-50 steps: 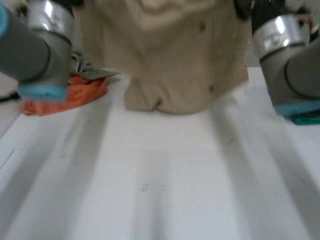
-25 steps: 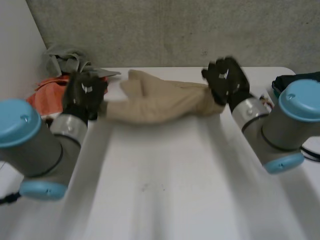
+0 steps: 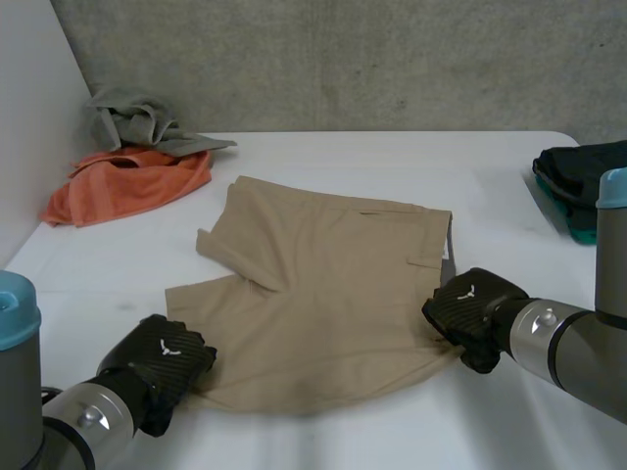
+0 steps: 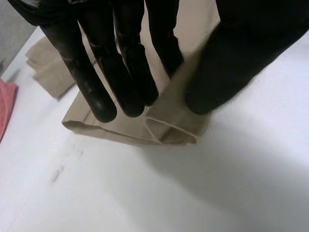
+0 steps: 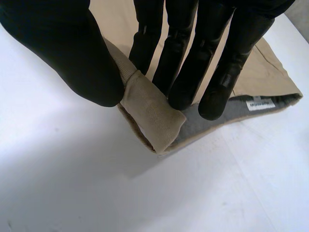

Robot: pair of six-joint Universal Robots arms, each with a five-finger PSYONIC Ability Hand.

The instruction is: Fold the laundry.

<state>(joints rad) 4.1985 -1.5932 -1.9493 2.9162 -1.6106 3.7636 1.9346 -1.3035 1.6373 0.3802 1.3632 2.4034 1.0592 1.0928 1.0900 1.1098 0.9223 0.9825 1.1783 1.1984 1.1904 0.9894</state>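
While tan cotton shorts lie spread flat at frame centre on white table, left hand pinches leg-hem corner lower left, right hand pinches waistband corner mid-right. Judgement: lift both corners evenly, hold cloth taut, fold without dragging.

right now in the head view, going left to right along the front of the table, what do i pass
left hand, pinching the near leg corner of the shorts → tan shorts, spread flat on the table → right hand, pinching the waistband corner
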